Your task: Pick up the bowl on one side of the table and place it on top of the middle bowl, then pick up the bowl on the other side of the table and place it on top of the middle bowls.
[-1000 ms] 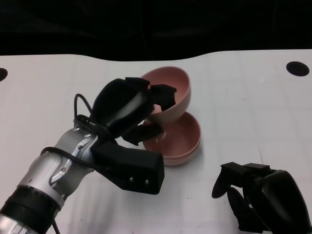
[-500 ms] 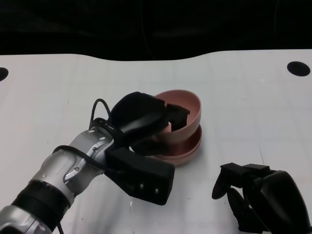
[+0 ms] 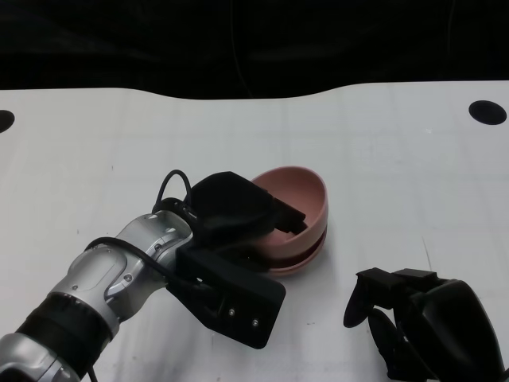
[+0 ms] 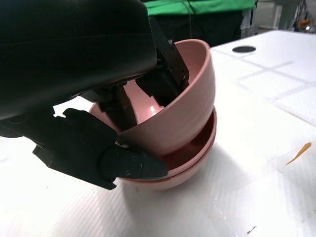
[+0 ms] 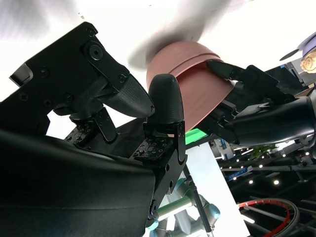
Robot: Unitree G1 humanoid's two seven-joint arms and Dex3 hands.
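Note:
A pink bowl (image 3: 306, 195) sits tilted inside a stack of pink bowls (image 3: 306, 256) at the table's middle. My left hand (image 3: 238, 219) is letting go of the top bowl's near rim, fingers inside it and thumb outside. The left wrist view shows the top bowl (image 4: 190, 103) leaning in the lower bowls (image 4: 195, 155), with my fingers (image 4: 165, 64) over its rim. My right hand (image 3: 421, 318) rests at the lower right, apart from the bowls, fingers nearly closed and holding nothing. The right wrist view shows the bowls (image 5: 190, 84) beyond my right fingers (image 5: 165, 106).
The white table (image 3: 398, 159) has a dark hole (image 3: 486, 111) at the far right and another (image 3: 4, 121) at the far left edge. A black backdrop lies behind the table's far edge.
My left hand has lowered the tilted bowl from above the stack down into it. The bowl now rests in the lower bowls. The right hand has stayed put.

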